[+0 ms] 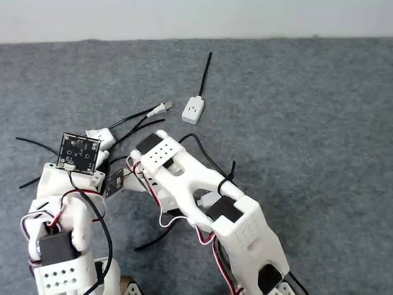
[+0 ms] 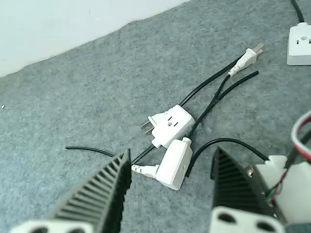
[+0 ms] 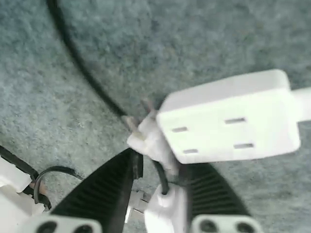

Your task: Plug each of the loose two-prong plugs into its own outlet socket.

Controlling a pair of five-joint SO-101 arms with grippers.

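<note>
The right claw [image 3: 161, 164] is pinching a two-prong plug [image 3: 151, 141] just beside one short end of a white socket block [image 3: 228, 124]. The block's slotted face is facing the camera while the prongs are pointing along past that end, so I am judging that the plug is needing a swing round to meet the slots squarely. The left claw [image 2: 171, 153] is gaping wide and gripping nothing, making the right arm the nearer one. Elsewhere I am counting at least two loose plugs [image 2: 247, 58], one lone socket [image 2: 300, 46] and two cord blocks [image 2: 176, 165] lying touching each other; whether the socket block is one of those two I cannot tell.
</note>
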